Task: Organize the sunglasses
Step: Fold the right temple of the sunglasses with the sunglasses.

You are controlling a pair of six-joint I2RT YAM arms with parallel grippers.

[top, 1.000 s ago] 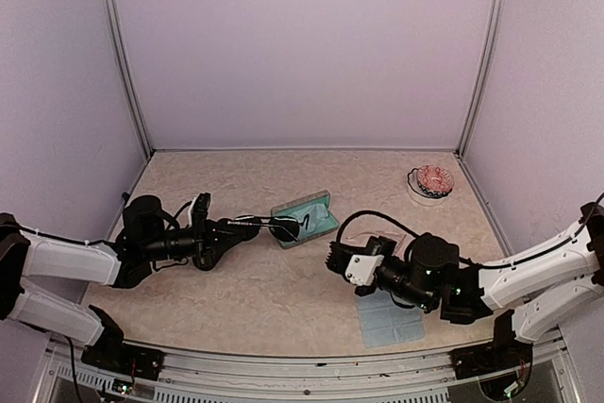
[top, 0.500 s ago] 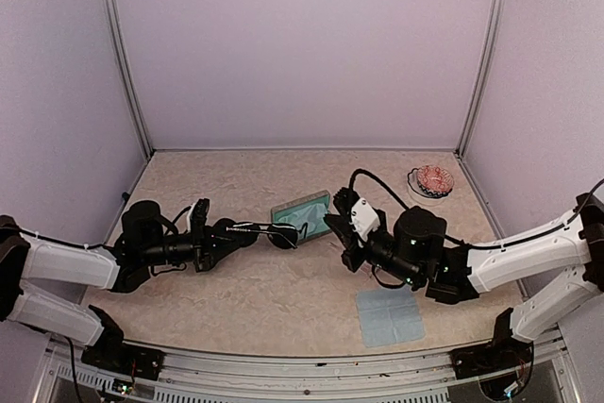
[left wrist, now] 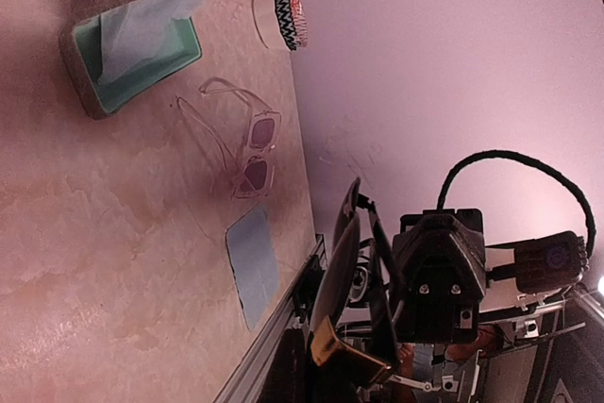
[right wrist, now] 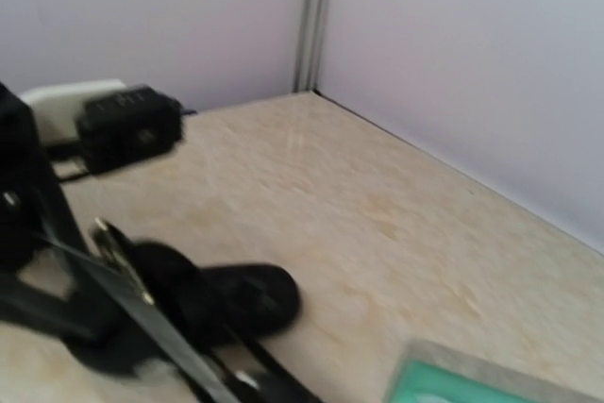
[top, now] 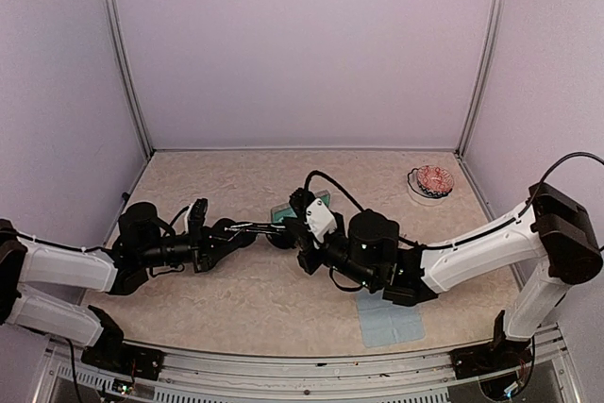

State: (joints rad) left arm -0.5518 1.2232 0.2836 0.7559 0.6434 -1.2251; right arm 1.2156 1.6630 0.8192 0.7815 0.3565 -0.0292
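My left gripper [top: 247,228] is shut on the dark wire-framed sunglasses [top: 279,234], holding them well above the table beside the grey case with teal lining [top: 322,201]. In the left wrist view a dark lens [left wrist: 347,266] stands edge-on close in front of the camera. My right gripper [top: 298,233] has reached the middle and sits right at those sunglasses; its fingers do not show clearly. The clear pinkish sunglasses [left wrist: 251,150] lie open on the table between the case [left wrist: 132,44] and a blue cloth [left wrist: 253,266]. In the top view the right arm hides them.
A blue cloth [top: 389,318] lies near the front right. A white cup with a patterned band [top: 431,182] stands at the back right. The right arm's black head [left wrist: 439,271] fills the space beyond the dark lens. A blurred black oval thing [right wrist: 247,294] lies by the left gripper.
The right arm has swung left from beside the blue cloth to the middle, up against the dark sunglasses and over the case. The left arm has hardly moved.
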